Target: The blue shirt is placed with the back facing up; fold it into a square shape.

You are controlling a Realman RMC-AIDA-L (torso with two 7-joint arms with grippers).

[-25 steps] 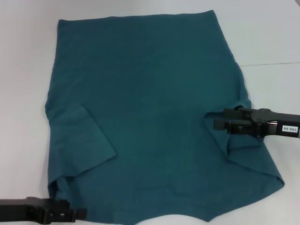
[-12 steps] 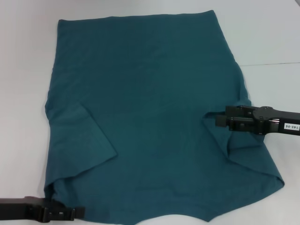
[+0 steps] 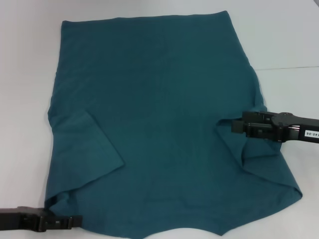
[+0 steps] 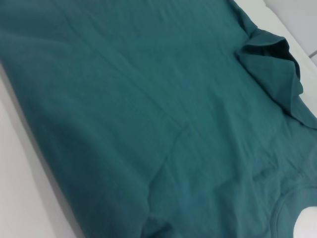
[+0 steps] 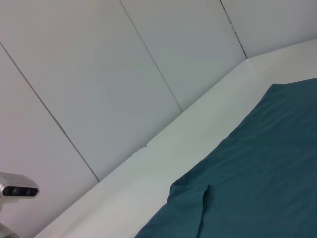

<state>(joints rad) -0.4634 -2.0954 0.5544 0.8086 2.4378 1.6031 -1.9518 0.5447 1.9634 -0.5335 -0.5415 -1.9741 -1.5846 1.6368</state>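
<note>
Both grippers have drawn outward since a second ago. On the white worktop [image 3: 30, 74] the blue shirt [image 3: 159, 109] lies flat, both sleeves folded inward. Right gripper [image 3: 234, 126] hovers with its jaws open above the folded sleeve; left gripper [image 3: 77, 221] sits at the near shoulder corner, its grip unclear.
</note>
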